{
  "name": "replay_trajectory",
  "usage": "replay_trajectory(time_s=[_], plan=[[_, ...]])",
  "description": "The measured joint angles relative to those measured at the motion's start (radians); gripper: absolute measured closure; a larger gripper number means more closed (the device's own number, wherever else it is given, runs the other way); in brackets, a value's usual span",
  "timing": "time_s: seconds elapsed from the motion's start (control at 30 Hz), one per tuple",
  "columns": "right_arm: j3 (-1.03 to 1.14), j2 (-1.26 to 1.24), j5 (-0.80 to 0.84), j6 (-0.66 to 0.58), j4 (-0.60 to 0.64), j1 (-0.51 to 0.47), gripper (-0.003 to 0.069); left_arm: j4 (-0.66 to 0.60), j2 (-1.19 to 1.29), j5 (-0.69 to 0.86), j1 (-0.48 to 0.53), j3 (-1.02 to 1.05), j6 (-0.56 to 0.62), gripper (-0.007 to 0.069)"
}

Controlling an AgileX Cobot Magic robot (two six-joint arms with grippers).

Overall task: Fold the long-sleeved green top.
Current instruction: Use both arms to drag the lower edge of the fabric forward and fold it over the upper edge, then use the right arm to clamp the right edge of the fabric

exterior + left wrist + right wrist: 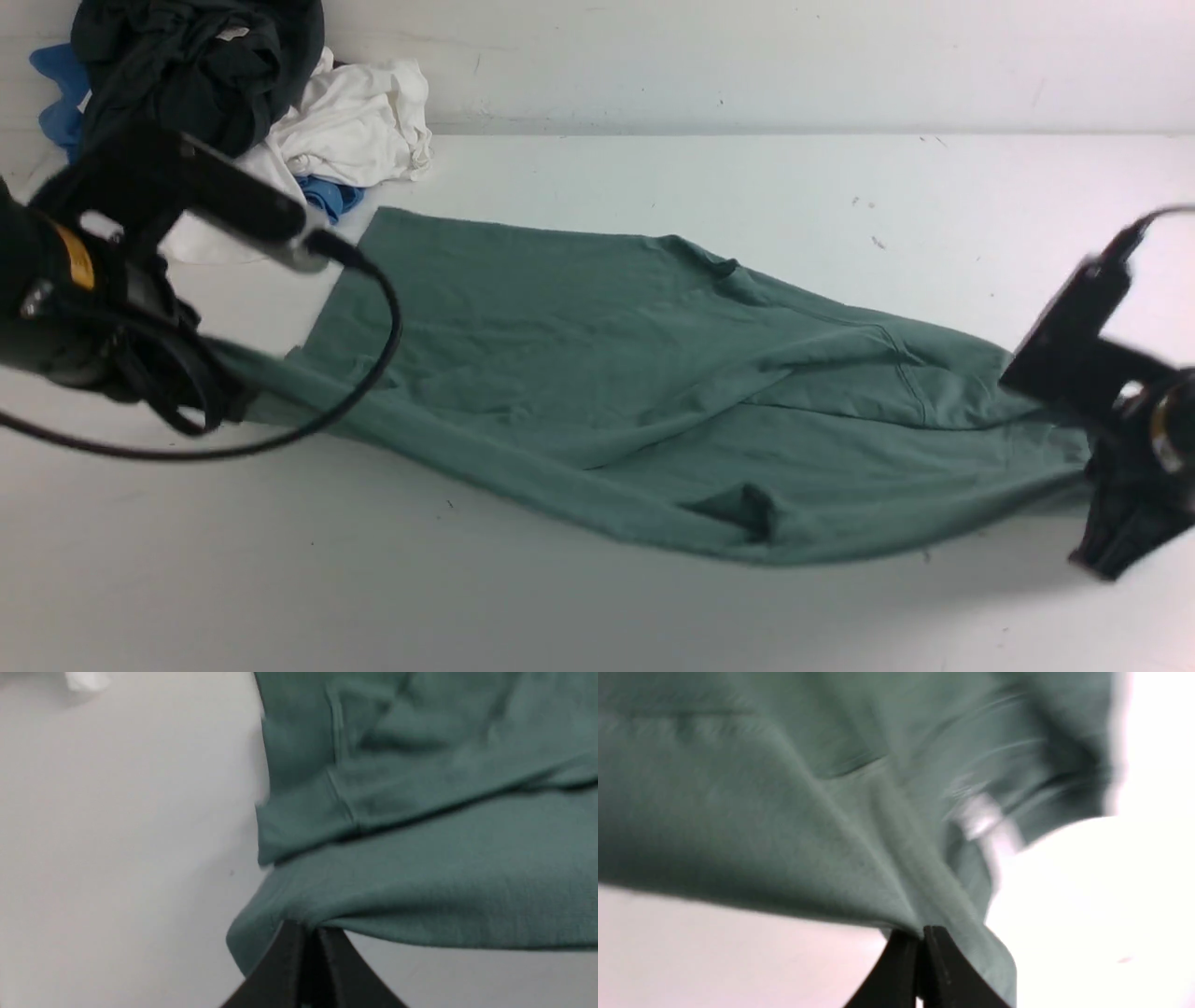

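Subject: green top [597, 373]. It lies across the middle of the counter [597, 607], long axis running left to right, stretched between the two arms. The far portion rests flat on the surface, with its far-left corner just beside the heap of other clothes. The near edge is raised at both ends and sags toward the counter between them. Creases run diagonally across the cloth toward the right end. A short dark fold shows on the near edge, right of centre.

Left end: in the left wrist view the left jaws are clenched on the edge of the top [420, 896], tips pressed together with cloth bunched over them. A seamed band of the garment lies folded on top just beyond the grip. The left arm [93, 280] is raised at the counter's left side, its cable looping in front of the fabric.

Right end: in the right wrist view the right jaws are likewise clenched on the top [784, 812], pinching a ridge of cloth that fans out from the tips. A small white patch [980, 816] shows on the fabric near by (too blurred to identify). The right arm [1111, 401] stands at the right edge, blurred.

Surroundings: a dark garment [196, 65], a white garment [355, 121] and a blue garment [329, 196] are heaped in the far-left corner against the wall [747, 56].
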Motion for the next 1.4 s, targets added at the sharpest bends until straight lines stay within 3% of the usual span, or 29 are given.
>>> replay_trajectory(time_s=[0.23,0.4,0.47,0.5,0.63,0.77,0.9,1.0,1.1,1.13,1.17,1.23,1.4], plan=[[-0.221,0.166,-0.301,0.003,0.078,-0.201,0.0662,-0.023,0.287,-0.044,0.093,-0.339,-0.043,0.062],[-0.325,0.366,-0.392,0.007,0.136,-0.227,0.0634,-0.048,0.577,-0.054,0.131,-0.552,-0.05,0.061],[-0.393,0.497,-0.41,0.012,0.155,-0.228,0.0547,-0.052,0.772,-0.05,0.141,-0.679,-0.059,0.0558],[-0.402,0.513,-0.409,0.014,0.156,-0.228,0.054,-0.052,0.785,-0.049,0.143,-0.688,-0.061,0.0558],[-0.489,0.593,-0.316,0.033,0.158,-0.228,0.0392,-0.052,1.0,0.066,0.156,-0.91,-0.094,0.0413],[-0.57,0.561,-0.159,0.036,0.179,-0.228,0.0344,-0.052,1.053,0.194,0.158,-1.084,-0.079,0.0294],[-0.61,0.504,-0.032,0.024,0.236,-0.228,0.0368,-0.057,1.025,0.303,0.157,-1.166,-0.034,0.0272],[-0.617,0.458,0.117,-0.042,0.379,-0.25,0.0454,-0.122,0.981,0.382,0.157,-1.171,0.064,0.0295],[-0.603,0.458,0.167,-0.104,0.508,-0.287,0.0512,-0.189,0.964,0.39,0.162,-1.114,0.103,0.0333],[-0.574,0.471,0.167,-0.165,0.636,-0.335,0.0563,-0.257,0.96,0.393,0.164,-1.039,0.131,0.0377],[-0.57,0.471,0.165,-0.172,0.649,-0.335,0.0563,-0.264,0.96,0.393,0.164,-1.03,0.133,0.0382],[-0.523,0.518,0.106,-0.24,0.813,-0.397,0.0606,-0.343,0.965,0.392,0.165,-0.897,0.174,0.0445],[-0.499,0.619,0.022,-0.235,0.851,-0.456,0.0615,-0.363,0.962,0.383,0.166,-0.702,0.19,0.0526]])
